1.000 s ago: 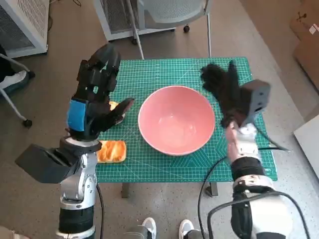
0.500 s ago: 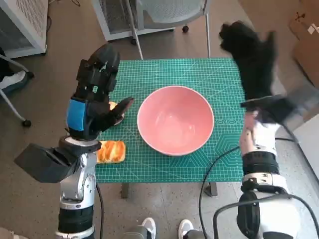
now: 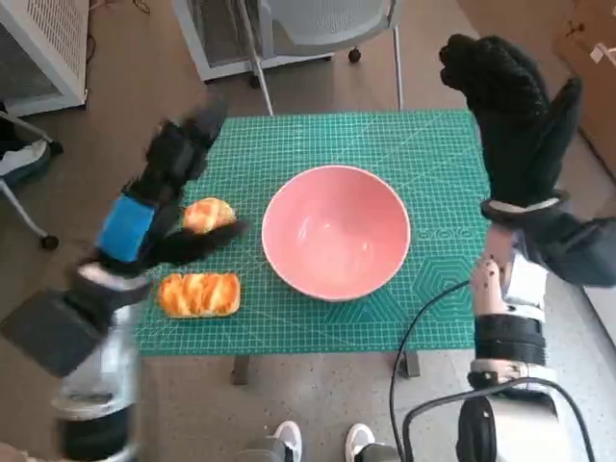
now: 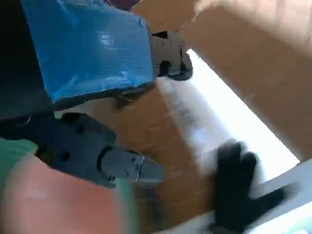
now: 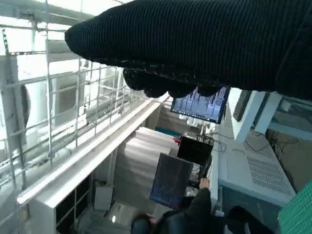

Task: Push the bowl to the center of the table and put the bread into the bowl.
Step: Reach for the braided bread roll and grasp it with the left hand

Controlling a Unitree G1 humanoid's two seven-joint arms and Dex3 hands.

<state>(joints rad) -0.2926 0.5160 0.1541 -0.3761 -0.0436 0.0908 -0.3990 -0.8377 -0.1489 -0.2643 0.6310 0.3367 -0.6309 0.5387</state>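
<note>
Swinging out to its own side, the left hand (image 3: 144, 217) has uncovered both bread rolls (image 3: 199, 294) on the tabletop (image 3: 433, 298), fingers spread and empty. The pink bowl (image 3: 335, 231) sits centred; farther off, the right hand (image 3: 510, 115) has risen clear, fingers wide.

The bowl (image 3: 336, 231) is plain pale pink, inside and out. Under it the cutting mat (image 3: 385, 144) covering the bench is green with a fine pale grid and thin diagonal lines. Left of the bowl, the bread roll (image 3: 208, 214) is golden orange, and the bread loaf (image 3: 199, 294) just nearer is golden with darker brown ridges across its top. The left hand (image 3: 154, 207) is black with a bright blue tape patch on its back. The right hand (image 3: 515, 120) wears a black knitted glove. The floor (image 3: 144, 87) is brownish grey.
</note>
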